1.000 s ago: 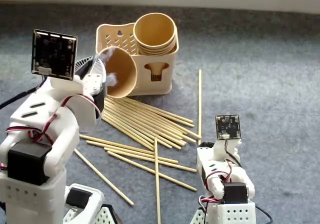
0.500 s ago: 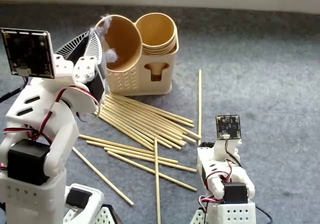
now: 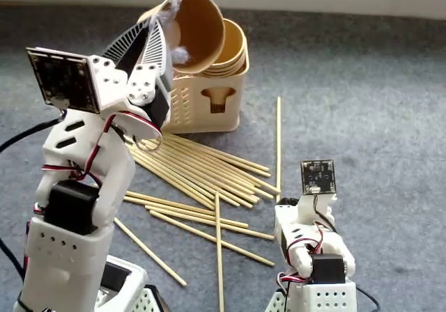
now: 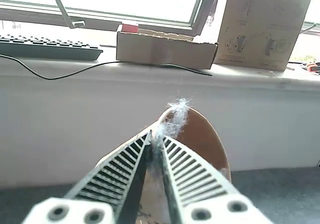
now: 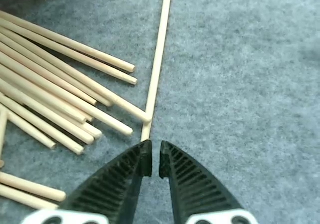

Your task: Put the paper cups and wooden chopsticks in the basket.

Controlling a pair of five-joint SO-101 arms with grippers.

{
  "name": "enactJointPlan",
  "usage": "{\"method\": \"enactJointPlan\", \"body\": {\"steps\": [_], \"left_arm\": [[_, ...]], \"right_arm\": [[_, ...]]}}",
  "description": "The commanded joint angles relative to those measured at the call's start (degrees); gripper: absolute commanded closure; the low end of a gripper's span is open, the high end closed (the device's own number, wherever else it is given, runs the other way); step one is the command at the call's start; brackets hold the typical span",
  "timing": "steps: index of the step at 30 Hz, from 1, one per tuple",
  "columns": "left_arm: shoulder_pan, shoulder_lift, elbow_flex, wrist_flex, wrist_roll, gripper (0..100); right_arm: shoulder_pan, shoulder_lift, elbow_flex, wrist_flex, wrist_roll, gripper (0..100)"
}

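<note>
Currently your left gripper (image 3: 165, 12) is clamped on the rim of one paper cup (image 3: 198, 30). The fingers are pressed nearly together with the cup wall between them. The cup is tipped on its side in the air, mouth toward 3 o'clock, directly over the left half of the basket (image 3: 209, 106). It is just beside the stack of cups (image 3: 235, 47) standing in the basket's right half. You cannot tell whether the two touch. A tuft of white fluff (image 3: 180, 50) clings at the fingertips.

From the left wrist view, note the same grip: left gripper (image 4: 155, 140) pinched on the cup (image 4: 205, 134), fluff (image 4: 173, 115) at the tips, a cardboard box (image 4: 165, 49) on the sill beyond.

The wooden chopsticks (image 3: 202, 169) lie loose on the grey carpet (image 3: 376, 103), fanned out at 6 o'clock from the basket. One long chopstick (image 3: 279, 138) lies apart at 3 o'clock of the pile, pointing 12 to 6.

Your right gripper (image 5: 151, 160) sits low over the carpet at 5 o'clock of the scene. Its jaws are almost together with a thin slit between the tips, and they hold nothing. The near end of the long chopstick (image 5: 157, 59) lies just beyond its tips.
</note>
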Motion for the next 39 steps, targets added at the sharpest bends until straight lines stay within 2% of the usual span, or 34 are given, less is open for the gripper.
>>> {"method": "enactJointPlan", "body": {"steps": [1,11,18,26,36,39], "left_arm": [[3.0,0.4,2.1,-6.9,0.5,100],[5.1,4.0,7.9,-18.9,0.4,100],[4.8,15.3,4.0,-19.2,0.5,100],[7.5,15.8,4.3,-19.1,0.5,100],[1.9,16.2,4.4,-19.0,0.5,99],[0.6,16.2,4.4,-19.0,0.5,93]], "right_arm": [[0.6,-0.3,5.9,-1.5,-0.4,95.7],[0.6,-0.3,5.9,-1.5,-0.4,95.7],[0.6,-0.3,5.9,-1.5,-0.4,95.7],[0.6,-0.3,5.9,-1.5,-0.5,95.7],[0.6,-0.3,5.9,-1.5,-0.5,95.7],[0.6,-0.3,5.9,-1.5,-0.5,95.7]]}}
